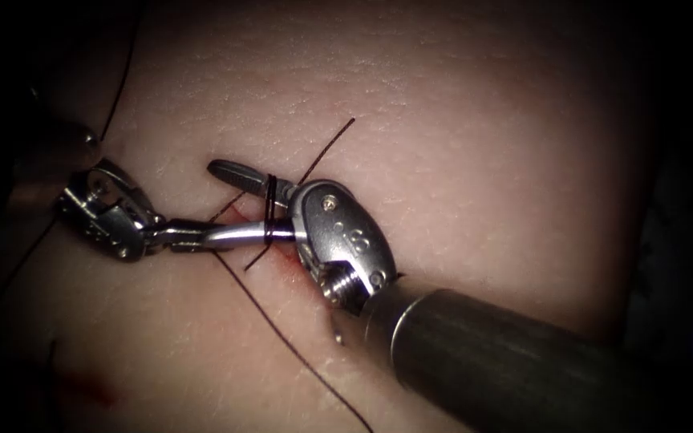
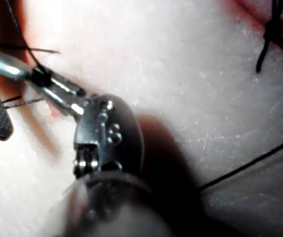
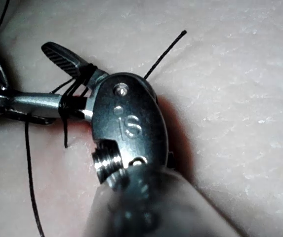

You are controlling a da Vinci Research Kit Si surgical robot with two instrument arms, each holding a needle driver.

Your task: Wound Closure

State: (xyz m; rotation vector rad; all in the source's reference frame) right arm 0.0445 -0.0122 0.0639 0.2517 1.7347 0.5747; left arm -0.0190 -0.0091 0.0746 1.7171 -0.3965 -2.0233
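Note:
The right tool (image 1: 216, 200) comes in from the lower right over the cut (image 1: 286, 258), jaws open. Dark thread (image 1: 270, 210) is looped around both of its jaws, as the right wrist view shows for the right tool (image 3: 30, 76) and thread loops (image 3: 74, 86). The left tool (image 1: 194, 239) reaches in from the left with its jaws shut on the thread, beside the right tool's lower jaw; the left tool (image 2: 42, 79) grips a dark strand at its tip. One thread end (image 1: 334, 136) runs up and right, and a long strand (image 1: 298, 357) runs down the tissue (image 1: 443, 120).
Red fluid (image 1: 82, 389) stains the tissue at the lower left, and a fainter patch lies around the cut. An earlier stitch with dark knot ends (image 2: 272, 34) sits on the tissue. The right tool's thick shaft (image 1: 507, 361) covers the lower right.

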